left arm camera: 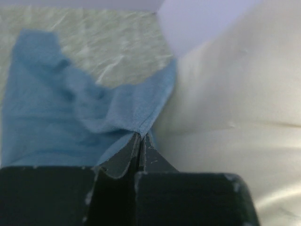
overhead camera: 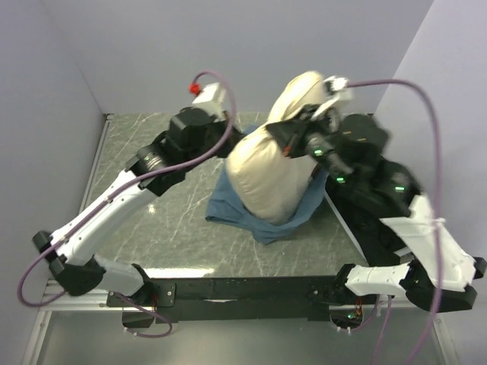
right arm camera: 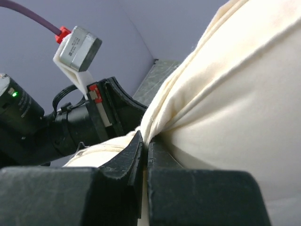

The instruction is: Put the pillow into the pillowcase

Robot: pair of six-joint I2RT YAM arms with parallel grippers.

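— The left hand (left arm camera: 141,140)?
— Pinched tight on the pillowcase (left arm camera: 70,117) hem, just beside the pillow (left arm camera: 235,117).
— And the right hand (right arm camera: 145,139)?
— Clamped on a pillow fold. The pillow stands tilted on the pillowcase. Bare worktop (overhead camera: 175,220) lies to its left, and a wall (overhead camera: 152,53) closes the rear.

There is one cream-white pillow (overhead camera: 266,171) and one dusty-blue pillowcase (overhead camera: 228,204), on one green marbled surface (overhead camera: 167,220). Two arms show: one left arm (overhead camera: 114,199), one right arm (overhead camera: 415,220). Two purple cables run to them, the left cable (overhead camera: 232,106) and the right cable (overhead camera: 388,82). One camera (overhead camera: 209,96) sits on each wrist, two altogether. Two black fingers (left arm camera: 117,165) show in the left wrist view and two fingers (right arm camera: 126,160) in the right, four in all.
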